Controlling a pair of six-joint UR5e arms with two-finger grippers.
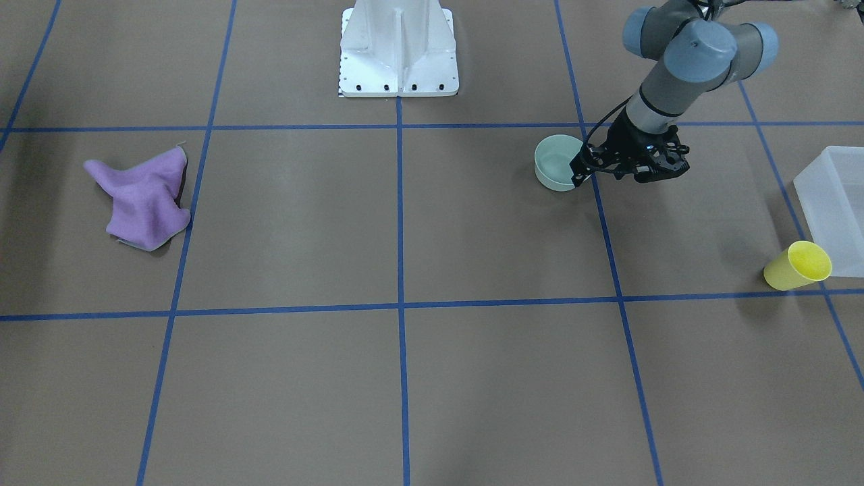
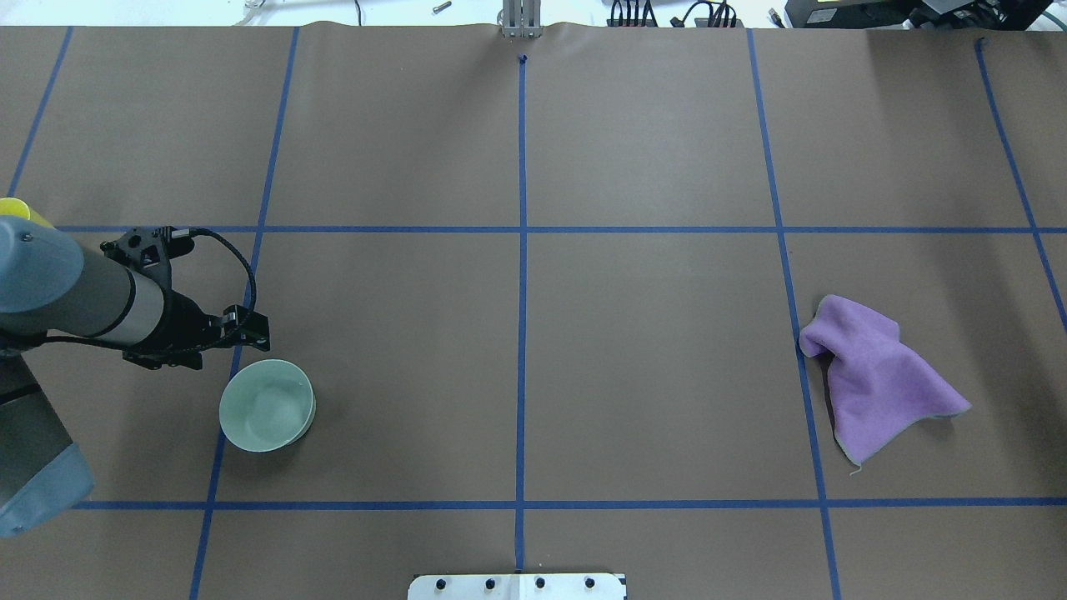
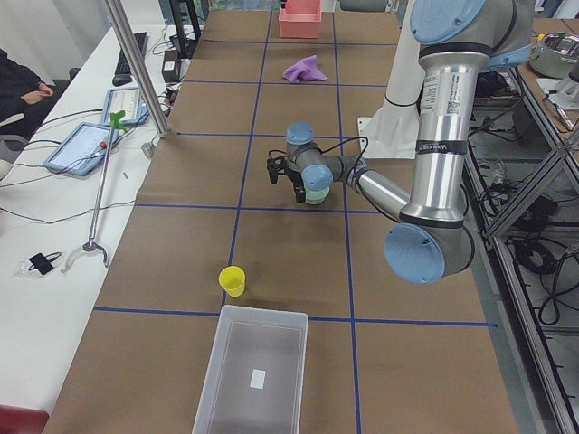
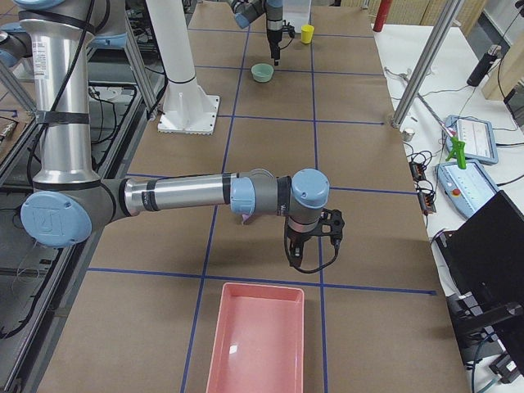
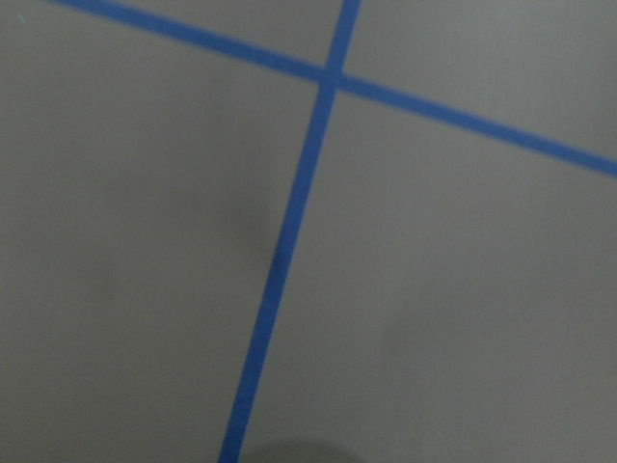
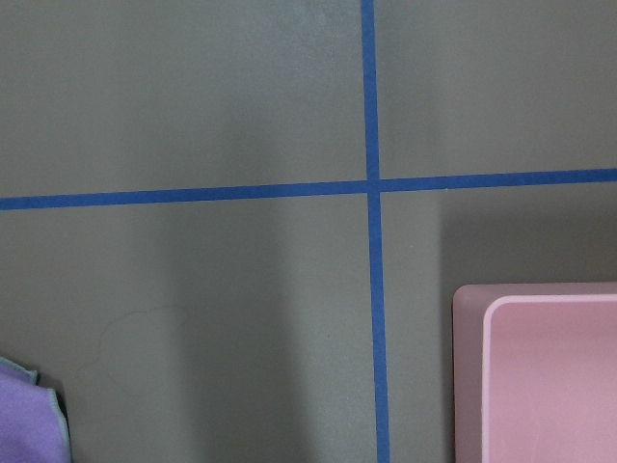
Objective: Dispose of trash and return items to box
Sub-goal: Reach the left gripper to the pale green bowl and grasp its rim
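Brown paper covers the bench [image 1: 405,223]. The largest thing on it is the frosted box [image 1: 833,202] at the robot's left end, well apart from a pink tray [image 4: 254,336] at the far end (likely the place for trash, I judge). A purple cloth [image 1: 145,202] lies crumpled toward the tray's end. The mint-green bowl [image 1: 557,162] sits upright on the bench, outside the box, and a yellow cup [image 1: 796,265] stands upright near the box.

The left pincer [image 1: 631,167] points down just beside the bowl's rim. It seems not to grip the bowl, though the angle is poor; it is wide open. The right pincer [image 4: 315,239] hangs over bare bench near the tray, and it is wide open too.

A descent slightly off the rim would shove or tip the light bowl. A thin rim grip could slip during the carry. A swing toward the box could knock the cup over.
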